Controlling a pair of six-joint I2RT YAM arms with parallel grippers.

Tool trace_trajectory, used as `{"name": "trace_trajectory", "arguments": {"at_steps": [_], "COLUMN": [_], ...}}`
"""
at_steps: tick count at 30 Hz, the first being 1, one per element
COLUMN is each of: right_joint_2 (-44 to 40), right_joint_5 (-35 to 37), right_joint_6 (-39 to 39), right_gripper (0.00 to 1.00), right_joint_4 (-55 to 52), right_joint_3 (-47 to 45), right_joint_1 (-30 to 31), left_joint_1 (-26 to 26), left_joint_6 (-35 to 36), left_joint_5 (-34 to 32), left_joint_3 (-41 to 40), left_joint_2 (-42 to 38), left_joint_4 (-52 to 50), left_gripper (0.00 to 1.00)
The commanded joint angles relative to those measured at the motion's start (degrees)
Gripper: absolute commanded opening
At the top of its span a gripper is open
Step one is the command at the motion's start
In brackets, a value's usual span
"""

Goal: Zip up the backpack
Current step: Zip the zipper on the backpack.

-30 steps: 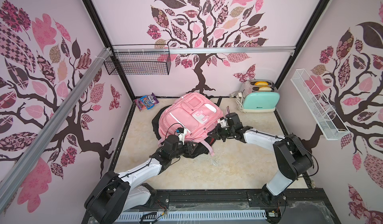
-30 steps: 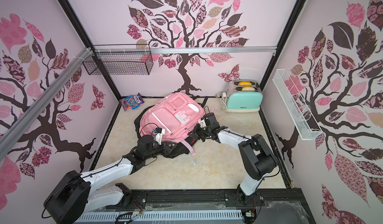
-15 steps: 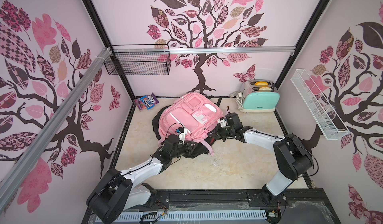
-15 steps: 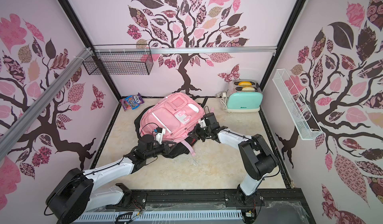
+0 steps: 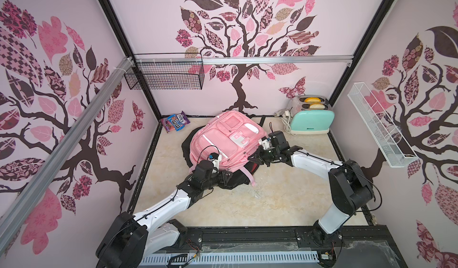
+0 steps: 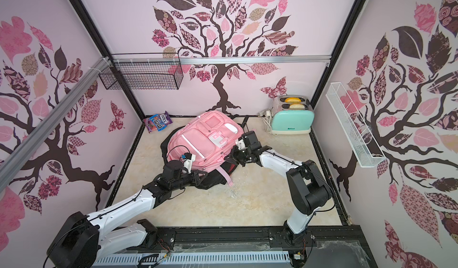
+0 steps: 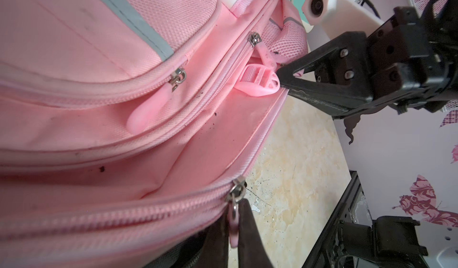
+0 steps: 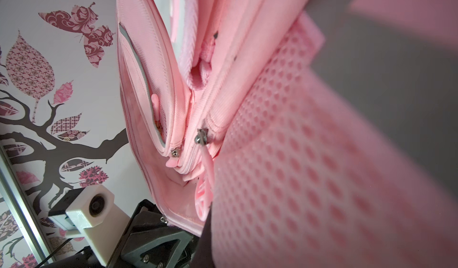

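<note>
A pink backpack [image 5: 223,140] [image 6: 205,137] lies flat on the beige floor in both top views. Its main zipper is partly open, and the pink lining [image 7: 198,155] shows in the gap. At the backpack's near edge my left gripper [image 7: 234,234] [image 5: 229,177] is shut on the pink pull tab [image 7: 233,225] that hangs from a metal slider [image 7: 236,192]. My right gripper [image 7: 282,79] [image 5: 252,159] is shut on the backpack's edge beside a pink buckle [image 7: 257,83]. In the right wrist view, pink mesh [image 8: 309,180] hides most of its jaws. A second slider [image 7: 254,39] sits close by.
A mint toaster [image 5: 311,120] with its cord stands at the back right. A candy bag [image 5: 175,121] leans in the back left corner. Black fabric [image 5: 186,145] lies under the backpack. A black wire basket [image 5: 164,74] and a white wire shelf [image 5: 379,128] hang on the walls.
My left gripper has closed onto the pull tab. Both arms and the backpack have barely moved.
</note>
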Motion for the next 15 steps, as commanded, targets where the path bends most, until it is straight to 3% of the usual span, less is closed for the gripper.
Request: {"name": "trace_trajectory", "arguments": {"at_steps": [1,8,15], "right_joint_2": [1.4,3.4,4.4], "right_joint_5": [4.2,8.3,15.4], "right_joint_6": [-4.1,-5.5,-5.8], "right_gripper": [0.00,0.00,0.00], "right_joint_4": [-1.9,-3.9,-5.5], "right_joint_3": [2.7,7.0,10.5], "right_joint_1": [-1.9,-3.4,-4.9], "left_joint_1": [0.4,0.4,0.4], "left_joint_6": [1.8,4.4,5.3], "left_joint_5": [-2.9,-5.0,-5.0], "left_joint_3": [2.2,8.6,10.7], "left_joint_2": [0.5,3.4,4.8], "left_joint_4": [-9.2,-21.4,-25.7], "left_gripper": [0.00,0.00,0.00]}}
